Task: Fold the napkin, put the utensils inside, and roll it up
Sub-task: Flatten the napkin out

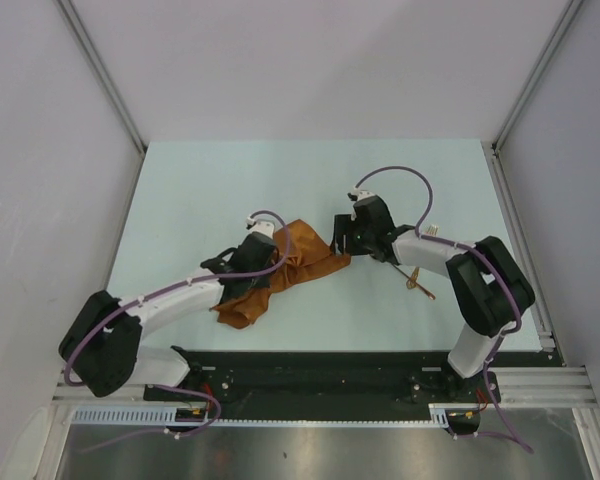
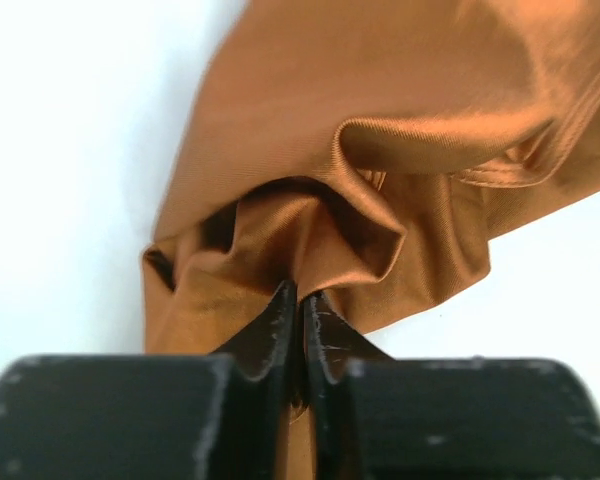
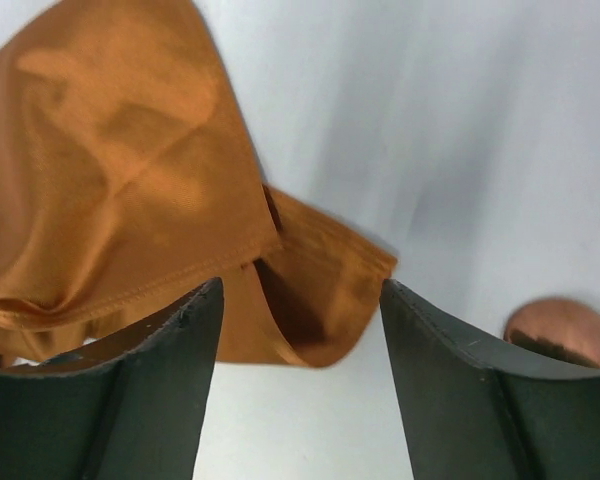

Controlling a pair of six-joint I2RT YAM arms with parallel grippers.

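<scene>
Left arm (image 1: pixel 175 300): reaches forward and inward from its base at the near left, wrist angled toward the centre. Left fingers (image 2: pixel 275 335) are pressed almost together, pinching a fold of the napkin (image 2: pixel 380 120) between their tips. Right arm (image 1: pixel 435 255): folds at the elbow on the right and extends back toward the centre, with the right fingers (image 3: pixel 150 390) standing well apart, gripping nothing, a corner of the napkin showing in the gap between them.
</scene>
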